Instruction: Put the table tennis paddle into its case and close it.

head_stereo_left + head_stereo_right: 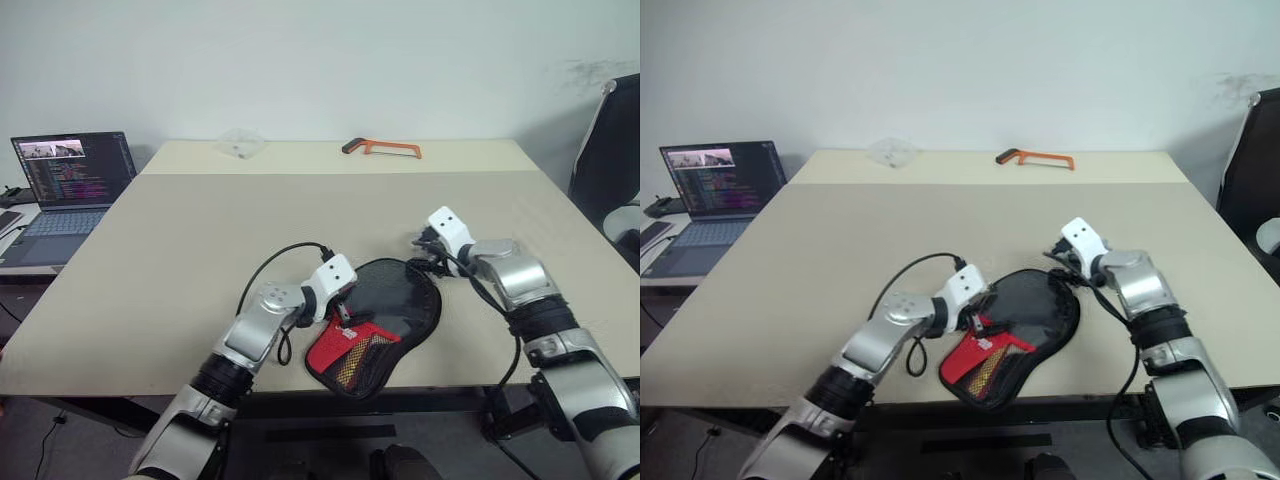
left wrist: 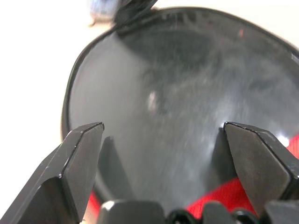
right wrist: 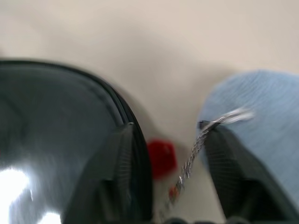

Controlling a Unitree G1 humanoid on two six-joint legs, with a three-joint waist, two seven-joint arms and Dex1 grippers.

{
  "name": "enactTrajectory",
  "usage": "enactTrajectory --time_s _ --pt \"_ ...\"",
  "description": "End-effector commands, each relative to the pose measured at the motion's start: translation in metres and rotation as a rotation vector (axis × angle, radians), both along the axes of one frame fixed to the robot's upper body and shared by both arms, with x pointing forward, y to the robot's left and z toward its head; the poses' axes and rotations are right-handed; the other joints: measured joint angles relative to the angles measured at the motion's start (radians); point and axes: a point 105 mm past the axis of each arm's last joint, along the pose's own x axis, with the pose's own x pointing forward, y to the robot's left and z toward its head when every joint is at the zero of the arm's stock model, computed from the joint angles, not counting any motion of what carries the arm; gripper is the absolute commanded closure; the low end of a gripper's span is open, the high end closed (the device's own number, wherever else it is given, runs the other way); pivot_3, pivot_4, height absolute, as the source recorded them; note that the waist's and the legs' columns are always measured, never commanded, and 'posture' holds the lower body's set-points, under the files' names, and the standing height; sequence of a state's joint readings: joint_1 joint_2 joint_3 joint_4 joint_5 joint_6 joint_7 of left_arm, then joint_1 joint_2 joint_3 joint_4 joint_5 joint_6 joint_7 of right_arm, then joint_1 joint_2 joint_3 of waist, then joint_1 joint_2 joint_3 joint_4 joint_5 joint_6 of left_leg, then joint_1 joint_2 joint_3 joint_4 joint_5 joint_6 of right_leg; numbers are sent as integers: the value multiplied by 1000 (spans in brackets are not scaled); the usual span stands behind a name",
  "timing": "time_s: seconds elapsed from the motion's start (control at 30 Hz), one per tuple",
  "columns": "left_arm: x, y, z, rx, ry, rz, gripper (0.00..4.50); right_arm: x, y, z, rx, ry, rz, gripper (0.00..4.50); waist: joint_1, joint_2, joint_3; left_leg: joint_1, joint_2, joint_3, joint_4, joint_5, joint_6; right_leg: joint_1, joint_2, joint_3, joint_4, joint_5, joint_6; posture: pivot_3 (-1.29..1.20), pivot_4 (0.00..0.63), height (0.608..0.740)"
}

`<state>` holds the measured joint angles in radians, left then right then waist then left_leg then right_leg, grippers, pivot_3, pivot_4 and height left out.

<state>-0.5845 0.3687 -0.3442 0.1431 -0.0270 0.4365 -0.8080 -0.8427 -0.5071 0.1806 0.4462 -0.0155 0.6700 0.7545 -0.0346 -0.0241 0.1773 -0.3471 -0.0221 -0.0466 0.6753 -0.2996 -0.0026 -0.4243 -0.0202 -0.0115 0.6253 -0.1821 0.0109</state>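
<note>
The case (image 1: 385, 320) lies flat on the table (image 1: 200, 260) — flanked by the left gripper (image 2: 161, 135) (jaws spread wide) and the right gripper (image 3: 168, 140), jaws parted, nothing gripped.

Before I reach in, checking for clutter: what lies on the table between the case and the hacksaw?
Bare tabletop between the case and the hacksaw, seen in the left eye view.

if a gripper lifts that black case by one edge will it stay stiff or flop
The case lies flat and looks like fabric with a mesh pocket, so its edge would probably bend. It looks thin, so probably light; it might slide on the smooth table.
</note>
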Motion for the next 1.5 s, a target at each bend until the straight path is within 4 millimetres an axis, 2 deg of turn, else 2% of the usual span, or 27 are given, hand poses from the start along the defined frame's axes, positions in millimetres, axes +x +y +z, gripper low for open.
enactTrajectory --time_s 0.03,0.1,0.23,0.33,0.4,0.47,0.53,0.7,0.73,0.87,1.17,1.37,1.43,1.5 --pt "1 27 -17 78 60 54 0 -16 -9 9 -28 16 51 1596 1 0 0 0 0 0 0 0 0 0 0 0 0 0 0 0 150 740" --pt "2 33 -14 81 56 56 0 -22 -15 15 -23 15 46 1077 -2 0 1 0 0 0 -1 0 0 0 0 0 -1 0 0 0 150 740" --pt "0 43 -1 57 54 40 0 -35 -20 33 9 12 79 1077 -9 0 3 0 2 1 -1 0 0 0 0 0 0 0 0 0 150 740" --pt "-4 51 9 35 54 16 0 -44 -17 45 13 -3 129 1077 -9 0 5 0 3 0 -2 0 0 -2 1 -1 0 -1 -1 0 150 740" --pt "-9 58 15 29 56 -9 0 -46 -3 56 52 -36 175 1077 -10 -1 5 0 2 1 -5 0 0 -2 1 0 -1 -1 -1 0 150 740" --pt "-20 64 23 3 80 -54 0 -46 18 58 85 -50 227 1077 -14 -1 6 0 3 3 -9 0 0 -3 0 0 -4 -1 -1 0 150 740" --pt "-29 67 32 -29 94 -92 0 -40 28 49 84 -46 222 1077 -16 -2 6 -1 4 2 -11 0 0 -5 1 0 -6 -1 -1 0 150 740" --pt "-42 75 48 -95 144 -113 0 -26 36 23 93 3 184 1077 5 -2 6 -18 0 1 -10 1 -2 -22 -2 1 -2 0 -3 0 150 740" --pt "-44 77 51 -102 152 -114 0 -24 37 19 94 16 180 1077 9 -2 6 -18 -1 1 -10 1 -2 -23 -4 1 -1 2 -7 0 150 740" --pt "-50 85 55 -107 169 -100 0 -18 31 4 75 50 146 1077 11 -2 7 -19 -2 1 -10 1 -2 -23 -5 0 -3 2 -7 0 150 740" --pt "-57 88 46 -84 183 -64 0 -22 18 6 71 73 144 1077 9 -2 7 -18 0 1 -10 1 -2 -22 -3 0 -1 1 -6 0 150 740" --pt "-55 88 41 -67 185 -57 0 -34 2 -5 34 145 139 1077 8 -2 7 -17 0 1 -9 1 -2 -21 -3 0 0 -1 -3 0 150 740" --pt "-54 87 40 -66 185 -60 0 -35 1 -8 31 154 135 1454 8 -2 7 -16 0 2 -9 1 -2 -21 -3 0 1 -1 -3 0 150 740" --pt "-53 86 40 -68 184 -63 0 -36 3 -10 33 161 142 2017 6 -2 7 -16 0 2 -9 1 -2 -21 -3 1 1 -1 -3 0 150 740"
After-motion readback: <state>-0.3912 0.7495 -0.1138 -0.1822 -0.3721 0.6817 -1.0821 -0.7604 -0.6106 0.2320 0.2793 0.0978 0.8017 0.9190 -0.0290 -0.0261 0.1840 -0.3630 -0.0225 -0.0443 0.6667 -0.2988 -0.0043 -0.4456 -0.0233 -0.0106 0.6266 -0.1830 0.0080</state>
